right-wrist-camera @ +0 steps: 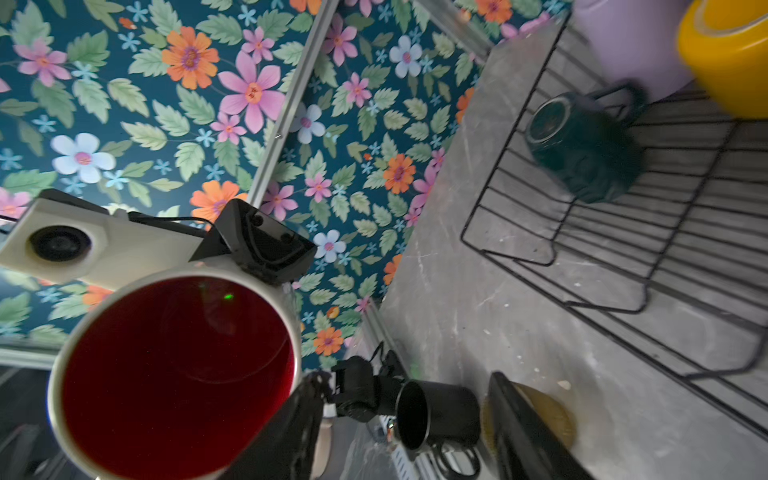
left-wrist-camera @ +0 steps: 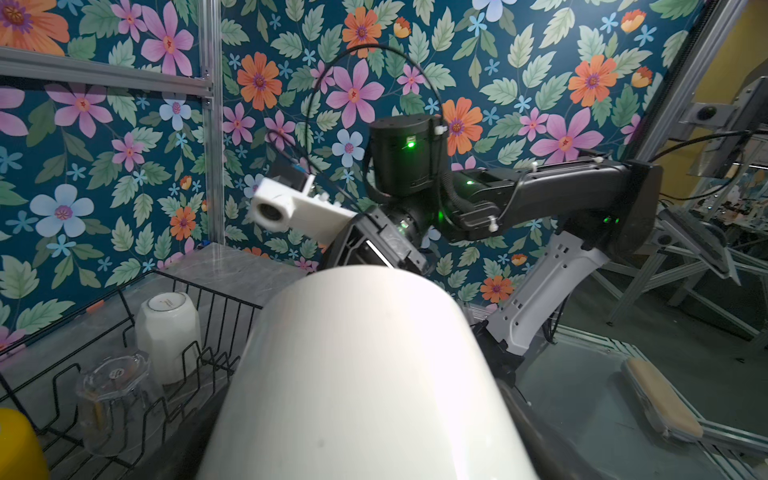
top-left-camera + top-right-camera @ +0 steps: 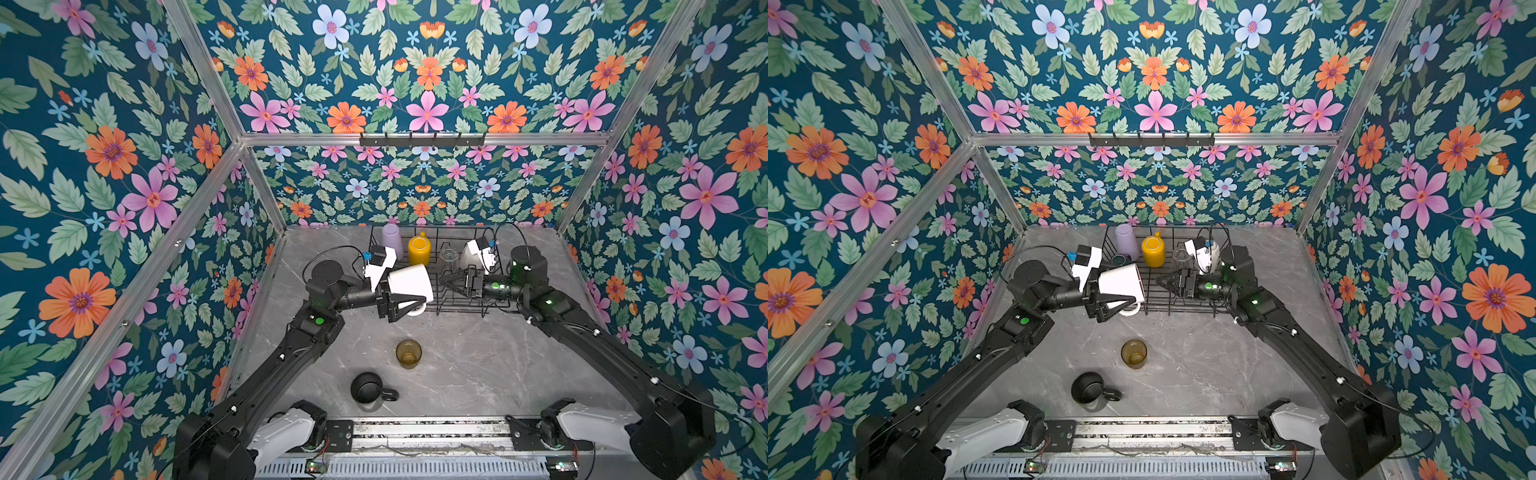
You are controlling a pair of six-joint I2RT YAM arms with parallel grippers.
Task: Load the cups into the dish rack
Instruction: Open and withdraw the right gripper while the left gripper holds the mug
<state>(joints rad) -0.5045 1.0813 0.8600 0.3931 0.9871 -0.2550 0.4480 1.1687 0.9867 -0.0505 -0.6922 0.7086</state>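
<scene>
My left gripper (image 3: 405, 305) is shut on the red-inside white mug (image 3: 409, 282), holding it tilted on its side above the dish rack's (image 3: 465, 309) front left corner. In the left wrist view the mug (image 2: 365, 374) hides the jaws. My right gripper (image 3: 451, 286) stands open over the rack with nothing between its fingers (image 1: 523, 432). It faces the mug's red mouth (image 1: 174, 374). In the rack are the lilac tumbler (image 3: 392, 241), yellow mug (image 3: 418, 249), clear glass (image 3: 449, 255), teal mug (image 1: 582, 153) and cream-white mug (image 2: 168, 332), all upside down.
The amber glass (image 3: 408, 353) stands upright on the grey marble table (image 3: 498, 365) in front of the rack. The black mug (image 3: 368, 387) stands nearer the front edge, handle to the right. Flowered walls close in the sides and back.
</scene>
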